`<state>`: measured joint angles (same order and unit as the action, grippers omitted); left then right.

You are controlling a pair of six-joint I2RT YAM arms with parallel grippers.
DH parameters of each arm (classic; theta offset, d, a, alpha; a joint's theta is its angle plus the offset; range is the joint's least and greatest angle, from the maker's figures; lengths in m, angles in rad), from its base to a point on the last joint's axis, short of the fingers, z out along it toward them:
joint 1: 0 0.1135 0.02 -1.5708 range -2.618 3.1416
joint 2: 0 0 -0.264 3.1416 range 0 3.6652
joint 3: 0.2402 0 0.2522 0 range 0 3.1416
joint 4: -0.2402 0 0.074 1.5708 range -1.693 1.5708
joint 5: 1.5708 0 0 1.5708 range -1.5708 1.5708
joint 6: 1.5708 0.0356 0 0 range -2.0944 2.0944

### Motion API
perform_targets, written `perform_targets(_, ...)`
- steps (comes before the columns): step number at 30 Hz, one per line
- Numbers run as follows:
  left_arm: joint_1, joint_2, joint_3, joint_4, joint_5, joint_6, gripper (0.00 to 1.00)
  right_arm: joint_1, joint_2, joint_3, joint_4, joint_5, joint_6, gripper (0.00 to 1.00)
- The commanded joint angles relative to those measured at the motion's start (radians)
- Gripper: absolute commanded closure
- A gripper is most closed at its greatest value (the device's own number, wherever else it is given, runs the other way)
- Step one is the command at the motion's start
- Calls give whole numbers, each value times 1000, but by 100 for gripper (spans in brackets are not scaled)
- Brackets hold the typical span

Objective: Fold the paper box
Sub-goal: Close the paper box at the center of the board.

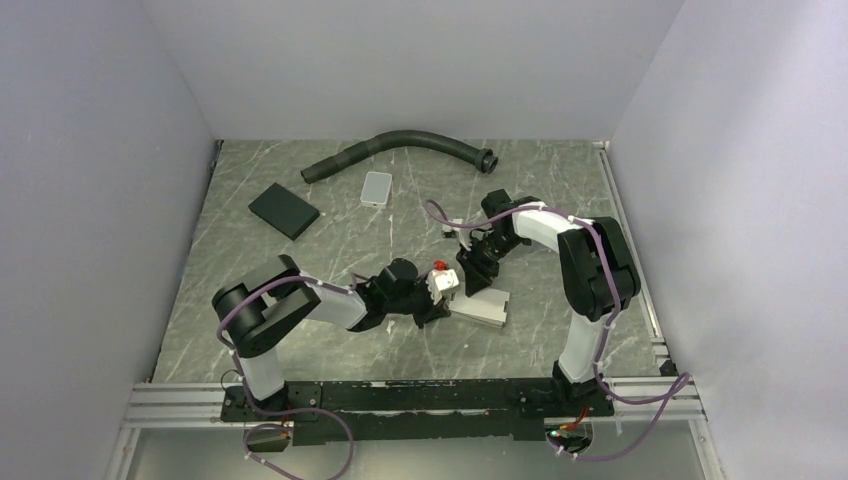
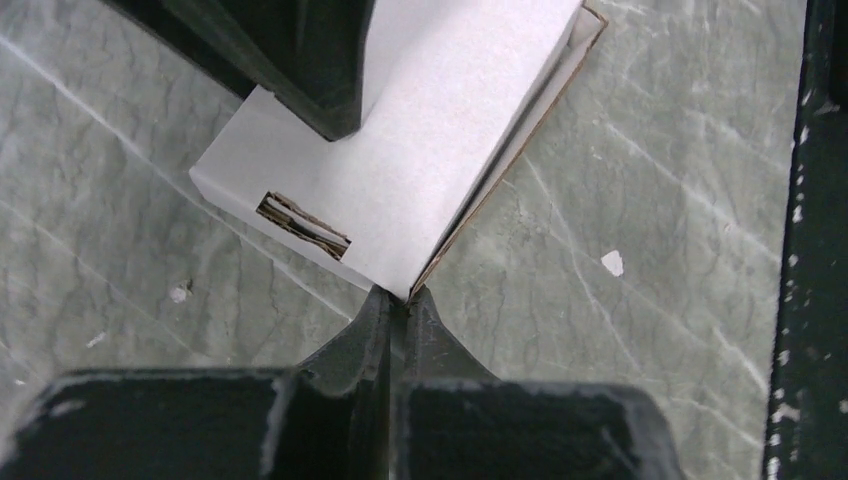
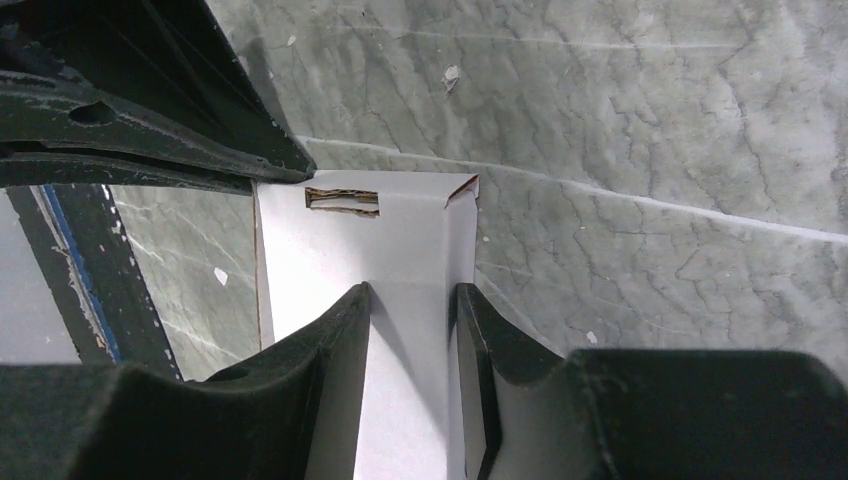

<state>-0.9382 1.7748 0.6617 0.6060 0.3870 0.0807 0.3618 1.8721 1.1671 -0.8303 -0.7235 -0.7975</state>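
The paper box point(image 1: 487, 310) is a slim white carton lying on the marble table in front of the arms. In the left wrist view its face point(image 2: 420, 150) shows a small slot point(image 2: 305, 226) near one end. My left gripper point(image 2: 400, 296) is shut, and its tips pinch the box's nearest corner. My right gripper point(image 3: 412, 292) is closed on the box point(image 3: 410, 240). One finger point(image 3: 340, 340) lies on the white face, and the other point(image 3: 480, 340) is against the right edge. From above, both grippers point(image 1: 445, 306) point(image 1: 478, 285) meet at the box.
A black hose point(image 1: 400, 145) curves along the back of the table. A light grey tile point(image 1: 376, 186) and a black pad point(image 1: 284, 210) lie at the back left. A metal rail point(image 1: 625, 240) runs along the table's right edge.
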Motion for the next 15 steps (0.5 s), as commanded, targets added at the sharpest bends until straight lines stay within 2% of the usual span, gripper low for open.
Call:
perform_targets(1,-5,39,71,137,-159,-253,100,114,72,-70,32,-123,55,83)
perform_targets(5,-5,64,56,140,-204,-358,100,106,65,-90,90,-88,123,85)
perform_targets(9,-5,60,20,171,-178,-394,81,86,51,-108,137,-60,169,84)
perform_targets(15,-5,12,-21,141,-118,-390,69,75,35,-122,174,-36,195,84)
